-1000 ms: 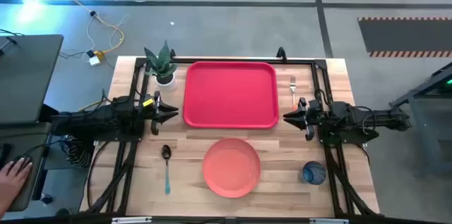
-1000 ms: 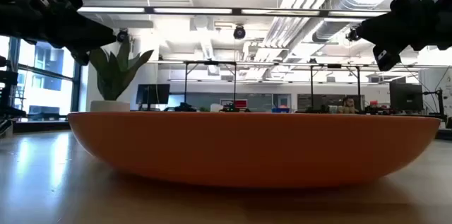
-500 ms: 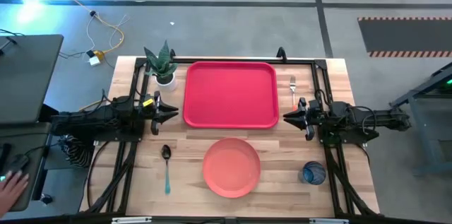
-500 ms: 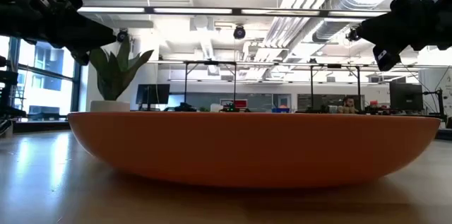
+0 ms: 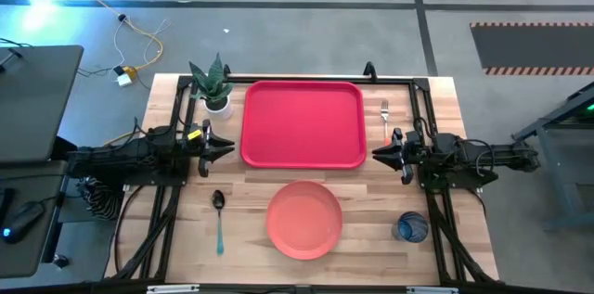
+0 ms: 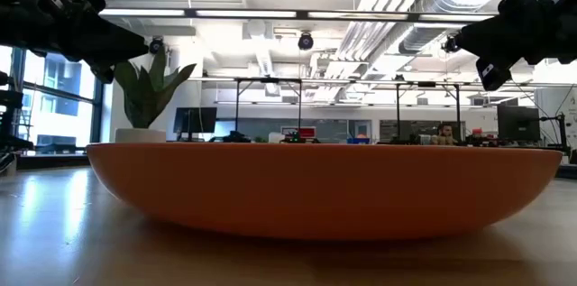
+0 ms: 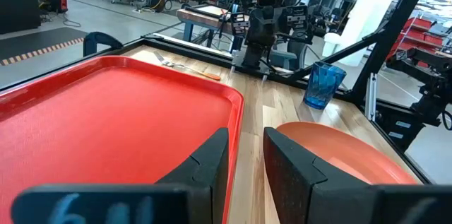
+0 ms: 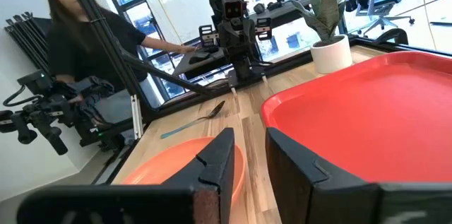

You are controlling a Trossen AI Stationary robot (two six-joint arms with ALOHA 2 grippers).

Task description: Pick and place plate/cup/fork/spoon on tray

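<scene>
Both grippers hang empty beside the red tray [image 5: 303, 123], the left gripper [image 5: 225, 147] and right gripper [image 5: 379, 153] each with fingers slightly parted. Nearest is the fork [image 5: 384, 116], just beyond the right gripper, its handle running along the tray's edge. Plate [image 5: 304, 220], spoon [image 5: 219, 218] and cup [image 5: 412, 227] lie on the table's near side.

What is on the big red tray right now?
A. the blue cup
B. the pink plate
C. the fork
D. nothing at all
D: the tray is bare, while the plate, cup, fork and spoon all lie on the wooden table beside it.
</scene>
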